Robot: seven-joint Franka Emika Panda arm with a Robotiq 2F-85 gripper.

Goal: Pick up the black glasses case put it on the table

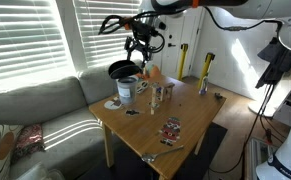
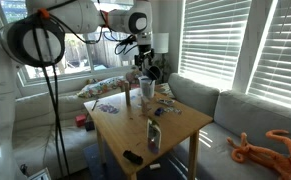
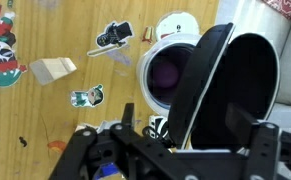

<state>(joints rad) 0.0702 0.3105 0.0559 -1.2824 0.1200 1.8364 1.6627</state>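
The black glasses case (image 3: 230,90) fills the right of the wrist view, standing on edge between my fingers. My gripper (image 3: 190,125) is not yet shut on it. In both exterior views the case (image 1: 121,70) (image 2: 153,72) rests on the white-and-blue cup (image 1: 126,91) (image 2: 147,88). The cup (image 3: 168,72) stands near the sofa-side edge of the light wood table (image 1: 190,112) (image 2: 175,122). The case does not touch the table top.
On the table lie a flat Santa-like cutout, wooden blocks, a spoon and stickers (image 3: 113,37). The grey sofa (image 1: 35,105) runs beside the table, under window blinds. An orange plush toy (image 2: 270,150) lies on the sofa.
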